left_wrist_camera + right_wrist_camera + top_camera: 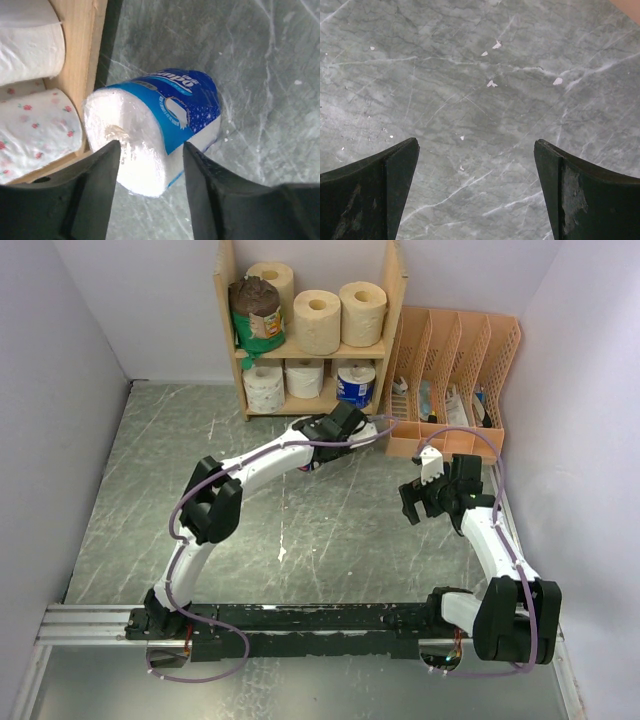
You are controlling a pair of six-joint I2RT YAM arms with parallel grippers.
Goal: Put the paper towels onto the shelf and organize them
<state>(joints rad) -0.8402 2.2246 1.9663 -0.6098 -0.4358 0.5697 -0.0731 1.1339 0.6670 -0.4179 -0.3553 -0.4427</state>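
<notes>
The wooden shelf stands at the back. Its upper tier holds a green-and-brown wrapped roll and three tan rolls. Its lower tier holds a dotted white roll, a plain white roll and a blue-wrapped roll. In the left wrist view a second blue-wrapped roll stands upright on the table a little in front of the shelf. My left gripper is open just above it; in the top view the left gripper hides that roll. My right gripper is open and empty over bare table.
A peach-orange slotted file organizer stands right of the shelf, close to both grippers. White walls close in the marbled grey table on the left, back and right. A black rail runs along the near edge.
</notes>
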